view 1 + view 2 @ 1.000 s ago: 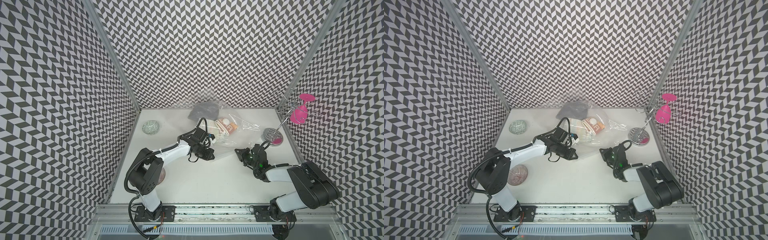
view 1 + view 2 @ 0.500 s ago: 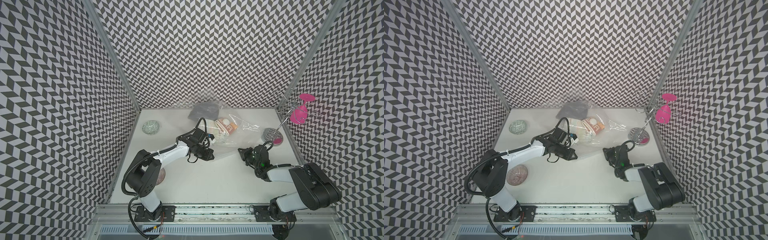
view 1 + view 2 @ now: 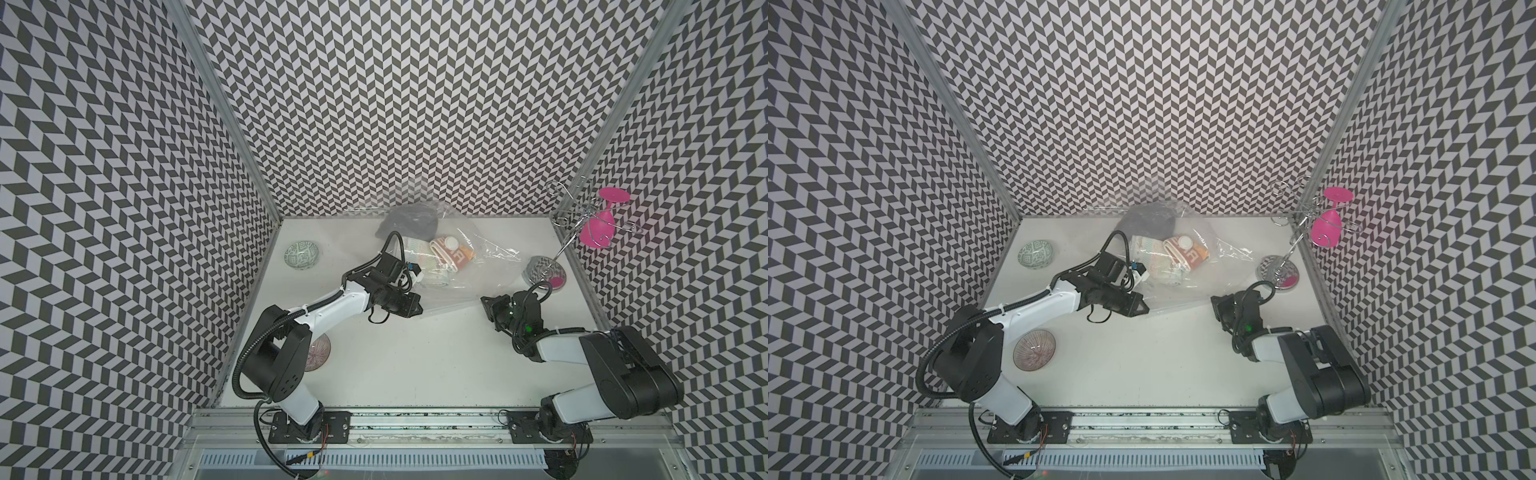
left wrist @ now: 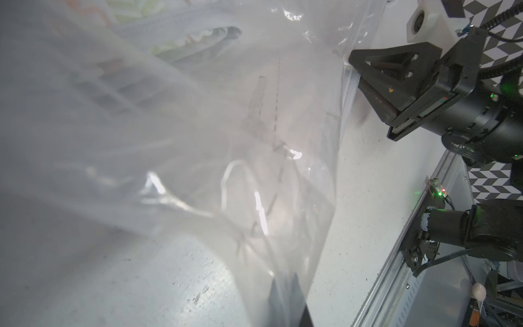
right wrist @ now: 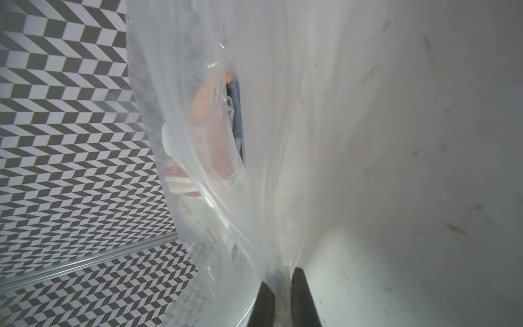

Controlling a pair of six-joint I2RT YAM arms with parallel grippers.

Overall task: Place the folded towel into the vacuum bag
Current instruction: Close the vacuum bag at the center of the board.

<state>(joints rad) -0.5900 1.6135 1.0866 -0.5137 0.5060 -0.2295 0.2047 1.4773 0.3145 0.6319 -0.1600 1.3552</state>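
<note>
The vacuum bag is a big clear plastic bag, much wrinkled. It lies at the far middle of the counter. Its near edge is stretched between the left claw and the right claw, and both are closed on it. Inside lies the folded towel, pale with a faint pattern. Touching it on the right is a rolled orange-red towel, and a dark grey cloth is at the far end. A small white round cap sits over the roll.
</note>
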